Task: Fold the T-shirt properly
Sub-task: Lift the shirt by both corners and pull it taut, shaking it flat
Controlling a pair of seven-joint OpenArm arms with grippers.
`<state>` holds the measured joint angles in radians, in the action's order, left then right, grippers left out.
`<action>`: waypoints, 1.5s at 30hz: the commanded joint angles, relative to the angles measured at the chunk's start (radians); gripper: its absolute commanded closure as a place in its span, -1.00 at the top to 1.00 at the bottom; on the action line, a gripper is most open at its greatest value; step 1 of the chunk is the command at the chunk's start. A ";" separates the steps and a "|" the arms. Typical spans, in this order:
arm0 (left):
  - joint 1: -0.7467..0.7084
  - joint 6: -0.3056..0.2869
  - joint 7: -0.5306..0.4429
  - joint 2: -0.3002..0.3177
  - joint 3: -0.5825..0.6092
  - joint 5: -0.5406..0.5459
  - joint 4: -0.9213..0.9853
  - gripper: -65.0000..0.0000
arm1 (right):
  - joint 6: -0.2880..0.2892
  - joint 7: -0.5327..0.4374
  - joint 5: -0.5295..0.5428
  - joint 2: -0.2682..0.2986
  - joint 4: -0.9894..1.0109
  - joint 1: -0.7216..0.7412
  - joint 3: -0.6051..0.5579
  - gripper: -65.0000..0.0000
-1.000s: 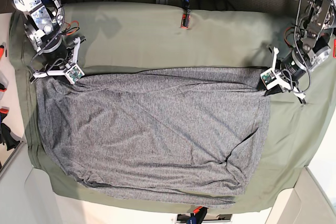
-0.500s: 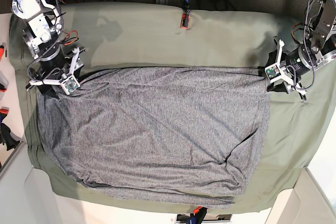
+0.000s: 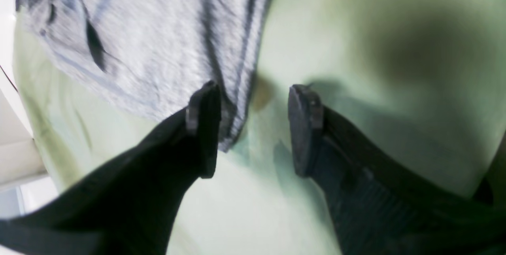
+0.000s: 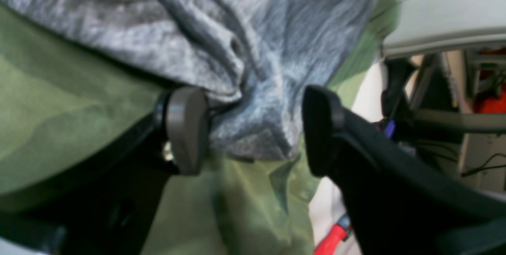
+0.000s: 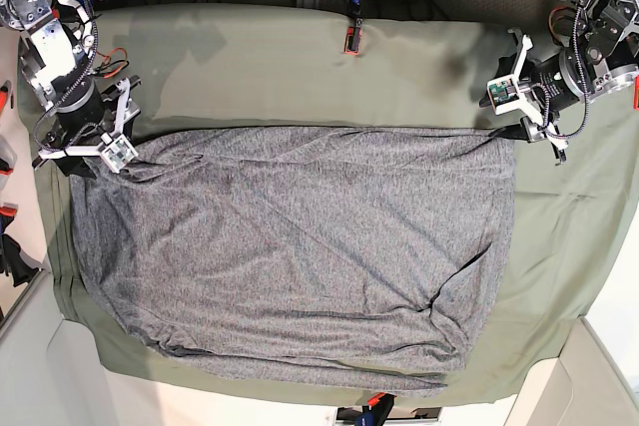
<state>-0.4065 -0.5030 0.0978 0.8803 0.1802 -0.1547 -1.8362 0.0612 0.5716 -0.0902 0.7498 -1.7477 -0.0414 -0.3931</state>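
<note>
Olive-green table cloth (image 5: 300, 57) covers the whole work surface, and the base view looks straight down on it. Nearest the lower edge of that frame, the hem of the T-shirt (image 5: 300, 256) bunches into a few loose folds just short of the cloth's lower border. From there the heathered grey knit spreads upward across the middle of the frame, wrinkled, with long diagonal creases and a deeper tuck at lower right. Its upper edge runs nearly straight across from left to right.

At the upper left of the base view the right gripper (image 5: 68, 162) sits at the shirt's top left corner. The right wrist view shows its jaws spread apart, with a puckered corner of the grey fabric (image 4: 253, 128) lying between them; the left pad (image 4: 185, 128) touches the cloth's fold, while the other finger stands clear of it, so nothing is pinched.

At the upper right of the base view the left gripper (image 5: 514, 132) sits at the shirt's top right corner. In the left wrist view its jaws are also parted: one finger (image 3: 205, 128) overlaps the shirt's edge (image 3: 158, 49), the other is over bare green cloth (image 3: 355, 49), and nothing is clamped.

Over the far edge of the cloth, a red-tipped clip (image 5: 351, 39) reaches in at top centre, with cables and dark equipment behind it.
</note>
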 commanded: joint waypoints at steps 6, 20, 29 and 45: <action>0.018 0.007 -0.107 -0.027 -0.010 0.001 0.079 -0.03 | -0.005 -0.051 0.013 0.005 0.086 0.036 0.010 0.14; 0.189 0.008 -0.140 -0.082 0.032 -0.052 0.250 0.11 | 0.013 -0.056 0.046 -0.055 0.179 0.082 0.010 0.14; 0.282 0.012 -0.162 -0.082 0.187 -0.126 0.374 0.11 | 0.013 -0.061 0.045 -0.055 0.179 0.083 0.010 0.14; 0.169 0.180 0.031 0.027 0.188 -0.077 0.238 -0.97 | -0.024 0.010 -0.030 -0.051 0.163 0.062 0.010 -1.00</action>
<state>-0.2447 -0.3168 0.1246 0.8917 0.3737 -0.2287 -1.5867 0.0536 0.5812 -0.1097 0.6792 -1.5707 0.0135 -0.3931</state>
